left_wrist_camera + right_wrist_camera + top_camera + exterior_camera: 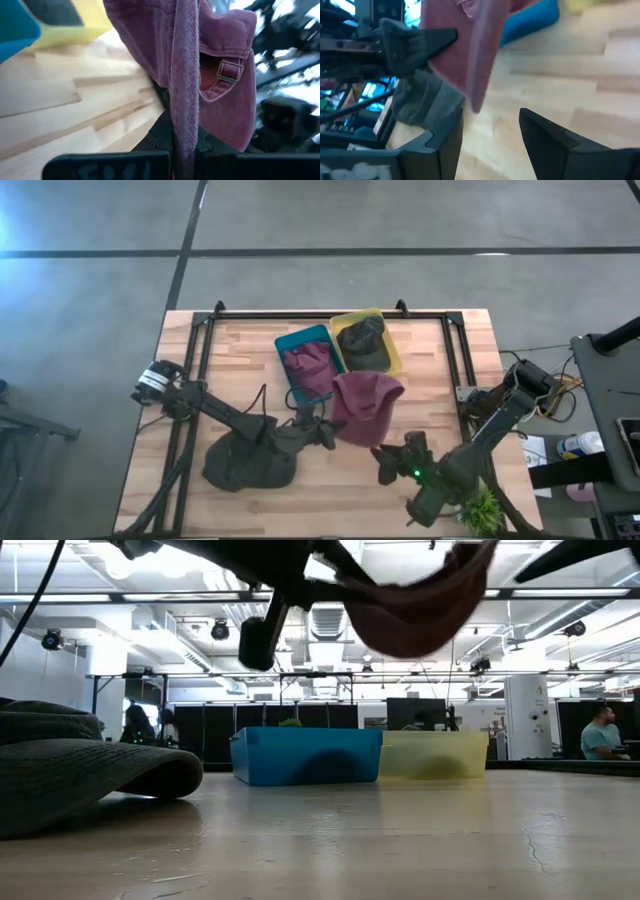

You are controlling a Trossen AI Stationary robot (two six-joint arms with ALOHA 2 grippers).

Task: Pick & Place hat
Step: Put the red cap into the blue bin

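A maroon cap (366, 406) with a buckle strap (230, 70) hangs in the air near the table's middle, held by my left gripper (328, 430), which is shut on it. In the low view the cap (420, 610) sags well above the tabletop. My right gripper (395, 456) is open at the table's near right, just short of the cap; in its wrist view its fingers (445, 142) stand apart below the cap (465, 50). A dark grey hat (250, 465) lies flat on the table at the near left. My left gripper pinches the maroon cap's edge (184, 125) between its two fingers (150, 140); the edge runs as a narrow band straight out from them. The fingers come roughly level from the table's left. The cap is lifted clear of the table and sags beyond the fingers.
A blue bin (290, 345) holding a maroon hat and a yellow bin (397, 355) holding a dark hat stand side by side at the far middle. A black frame (300, 313) runs along the table's far edge and sides. A green plant (485, 508) sits at the near right corner.
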